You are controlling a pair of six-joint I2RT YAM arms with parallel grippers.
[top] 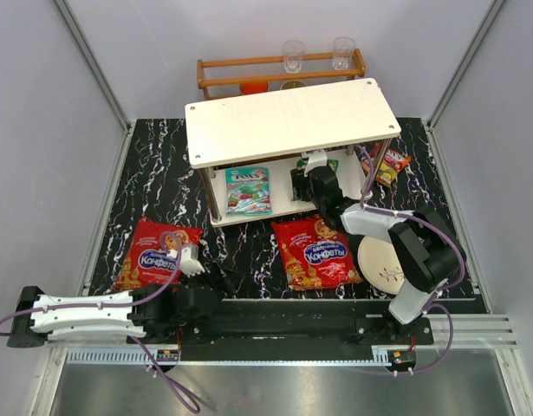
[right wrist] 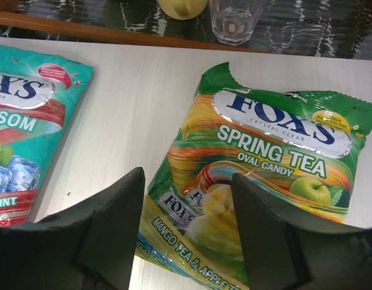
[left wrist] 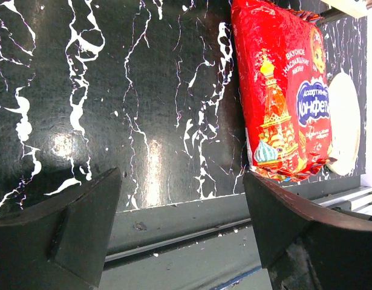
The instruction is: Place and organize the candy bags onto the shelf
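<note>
The white two-tier shelf stands at the back middle. A teal bag lies on its lower board, and also shows in the right wrist view. A green-yellow bag lies flat beside it on that lower board. My right gripper is open, its jaws either side of this bag's near corner; it reaches in under the top board. A red-orange bag lies on the table right of the shelf. Two large red bags lie in front, one left, one middle. My left gripper is open and empty over the table's near edge, left of the middle red bag.
A round cream plate lies right of the middle red bag, partly under the right arm; it also shows in the left wrist view. A brown wooden rack with two glasses stands behind the shelf; one glass shows in the right wrist view.
</note>
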